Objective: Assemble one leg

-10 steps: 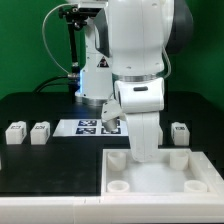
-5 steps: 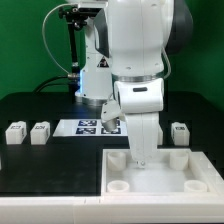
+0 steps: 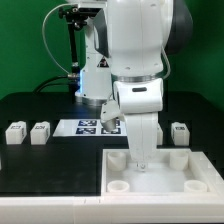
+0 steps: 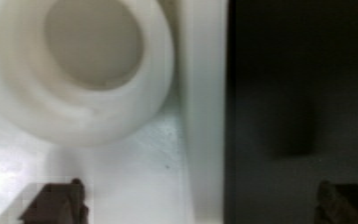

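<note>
The arm (image 3: 140,60) towers mid-table, bent straight down over the black tabletop (image 3: 40,160). The big white panel (image 3: 160,182) fills the near corner on the exterior view's right. The marker board (image 3: 88,126) lies flat further back, mid-table. Two legs (image 3: 15,132) (image 3: 40,131) wait side by side toward the edge on the exterior view's left, and two more legs stand toward the opposite edge, just behind the panel. None of them is in hand!

The gripper (image 3: 140,162) hangs low over the panel's far edge. In the wrist view its fingers (image 4: 51,200) stand wide apart with nothing between them, white panel under one and bare tabletop under the other. A round corner socket (image 4: 91,45) sits close by.

My read is that it's letting go of the panel edge beside that socket, so leg fitting hasn't begun. The next move probably calls for a lift away toward a leg.
</note>
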You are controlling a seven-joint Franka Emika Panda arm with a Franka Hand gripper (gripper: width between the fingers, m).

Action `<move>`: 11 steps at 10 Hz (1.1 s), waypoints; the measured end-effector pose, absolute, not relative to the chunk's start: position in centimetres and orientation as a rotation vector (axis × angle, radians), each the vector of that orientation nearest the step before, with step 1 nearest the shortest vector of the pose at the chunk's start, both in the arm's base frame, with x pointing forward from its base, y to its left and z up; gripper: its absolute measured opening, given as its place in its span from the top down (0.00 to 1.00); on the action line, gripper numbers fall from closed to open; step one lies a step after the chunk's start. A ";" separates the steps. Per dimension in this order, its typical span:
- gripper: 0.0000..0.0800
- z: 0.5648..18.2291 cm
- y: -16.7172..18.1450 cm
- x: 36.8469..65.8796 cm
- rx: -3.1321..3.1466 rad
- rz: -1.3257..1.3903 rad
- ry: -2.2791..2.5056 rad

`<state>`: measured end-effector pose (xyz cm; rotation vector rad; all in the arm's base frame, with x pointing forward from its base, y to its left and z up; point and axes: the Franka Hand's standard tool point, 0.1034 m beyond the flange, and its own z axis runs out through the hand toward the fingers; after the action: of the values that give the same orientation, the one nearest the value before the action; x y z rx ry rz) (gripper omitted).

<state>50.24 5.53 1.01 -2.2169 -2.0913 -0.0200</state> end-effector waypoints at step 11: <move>0.19 8.0 13.2 47.8 -2.971 -0.113 -0.802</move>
<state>47.76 13.25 8.02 -2.9714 -0.8017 -0.1134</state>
